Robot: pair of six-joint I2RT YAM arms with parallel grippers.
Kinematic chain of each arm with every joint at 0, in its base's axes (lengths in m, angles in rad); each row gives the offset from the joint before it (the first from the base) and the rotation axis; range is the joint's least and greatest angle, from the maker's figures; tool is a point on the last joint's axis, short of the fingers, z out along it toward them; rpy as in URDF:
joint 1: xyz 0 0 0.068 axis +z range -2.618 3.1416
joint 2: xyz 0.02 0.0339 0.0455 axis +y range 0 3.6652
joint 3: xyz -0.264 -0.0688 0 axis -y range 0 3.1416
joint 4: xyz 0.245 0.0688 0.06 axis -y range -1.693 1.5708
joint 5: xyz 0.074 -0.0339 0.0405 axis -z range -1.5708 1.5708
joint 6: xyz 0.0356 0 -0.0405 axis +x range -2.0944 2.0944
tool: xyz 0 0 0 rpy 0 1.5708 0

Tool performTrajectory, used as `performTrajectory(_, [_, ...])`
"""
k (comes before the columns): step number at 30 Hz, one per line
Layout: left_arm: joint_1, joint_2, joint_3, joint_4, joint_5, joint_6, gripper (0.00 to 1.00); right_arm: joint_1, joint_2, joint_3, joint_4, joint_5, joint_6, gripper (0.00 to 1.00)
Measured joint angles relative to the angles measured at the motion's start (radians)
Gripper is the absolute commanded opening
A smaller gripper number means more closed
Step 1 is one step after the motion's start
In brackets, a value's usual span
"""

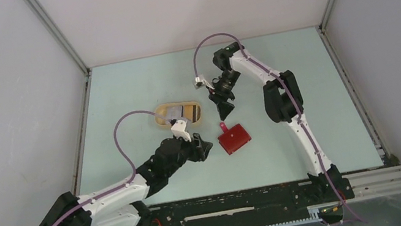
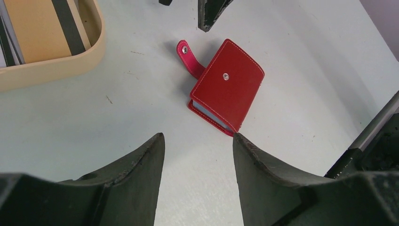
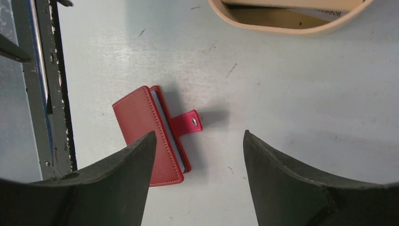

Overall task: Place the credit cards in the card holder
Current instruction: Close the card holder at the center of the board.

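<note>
The red card holder [image 1: 234,138] lies folded shut on the table with its snap strap undone and sticking out. It shows in the left wrist view [image 2: 228,84] and the right wrist view [image 3: 146,127]. The credit cards [image 1: 182,113] lie in a tan dish; a tan card with a dark stripe [image 2: 40,28] shows. My left gripper [image 1: 207,147] is open and empty, just left of the holder [image 2: 197,139]. My right gripper [image 1: 226,110] is open and empty, above the holder's far side [image 3: 197,136].
The tan oval dish [image 1: 161,108] stands left of the right gripper and behind the left one; its rim shows in the left wrist view [image 2: 56,66] and the right wrist view [image 3: 282,28]. A black rail [image 1: 245,201] runs along the near edge.
</note>
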Motion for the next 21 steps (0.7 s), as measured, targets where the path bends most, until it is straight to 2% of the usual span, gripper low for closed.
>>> performTrajectory(6, [0.005, 0.002, 0.000, 0.022, 0.006, -0.006, 0.60, 0.009, 0.055, 0.024, -0.012, 0.037, 0.032, 0.67])
performTrajectory(9, [0.007, 0.004, 0.000, 0.033, 0.014, -0.009, 0.59, 0.020, 0.069, 0.025, -0.017, 0.057, 0.039, 0.60])
performTrajectory(14, [0.008, 0.010, 0.000, 0.039, 0.024, -0.016, 0.59, 0.038, 0.076, 0.027, -0.024, 0.077, 0.062, 0.59])
performTrajectory(21, [0.008, 0.015, 0.000, 0.041, 0.027, -0.018, 0.59, 0.043, 0.076, 0.027, -0.024, 0.091, 0.068, 0.50])
